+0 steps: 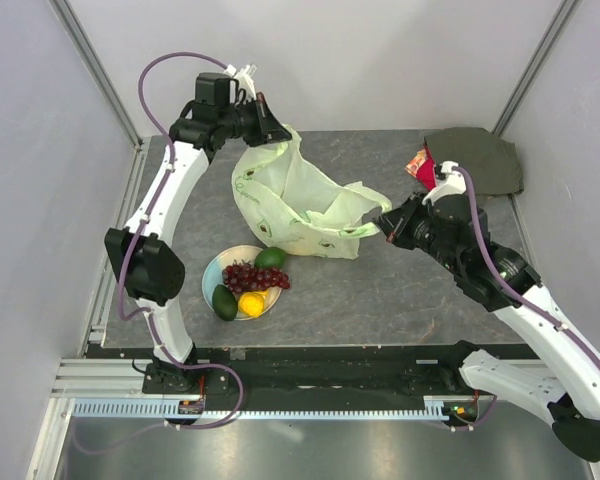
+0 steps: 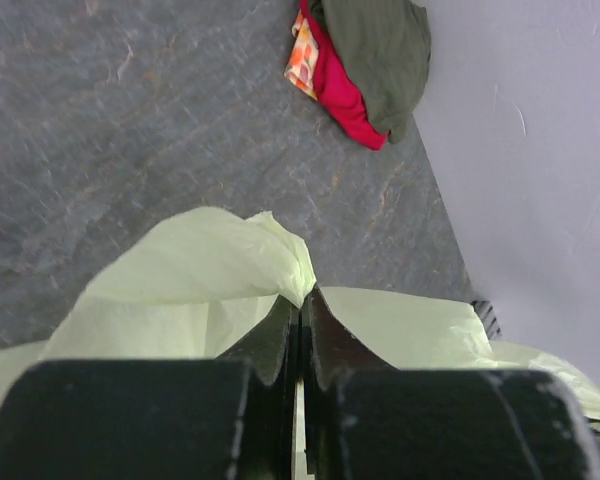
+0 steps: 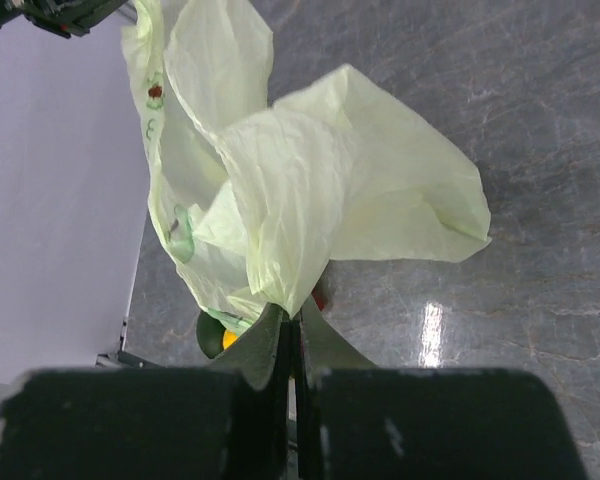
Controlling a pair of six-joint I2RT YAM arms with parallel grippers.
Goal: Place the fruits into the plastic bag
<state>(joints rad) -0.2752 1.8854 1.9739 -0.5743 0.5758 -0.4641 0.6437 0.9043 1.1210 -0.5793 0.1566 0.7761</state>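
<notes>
The pale green plastic bag (image 1: 298, 205) hangs stretched between my two grippers above the grey table. My left gripper (image 1: 276, 130) is shut on the bag's far left handle (image 2: 270, 250). My right gripper (image 1: 382, 222) is shut on the bag's right handle (image 3: 280, 230). On the pale plate (image 1: 212, 272) in front of the bag lie the dark red grape bunch (image 1: 257, 277), two green avocados (image 1: 270, 257) (image 1: 224, 301) and the yellow lemon (image 1: 251, 302). An avocado (image 3: 208, 335) and the lemon (image 3: 228, 339) peek out under the bag in the right wrist view. The orange and the dark round fruit are out of view.
A dark green and red cloth (image 1: 475, 160) lies at the table's far right corner; it also shows in the left wrist view (image 2: 365, 60). Grey walls close in the table on the left, back and right.
</notes>
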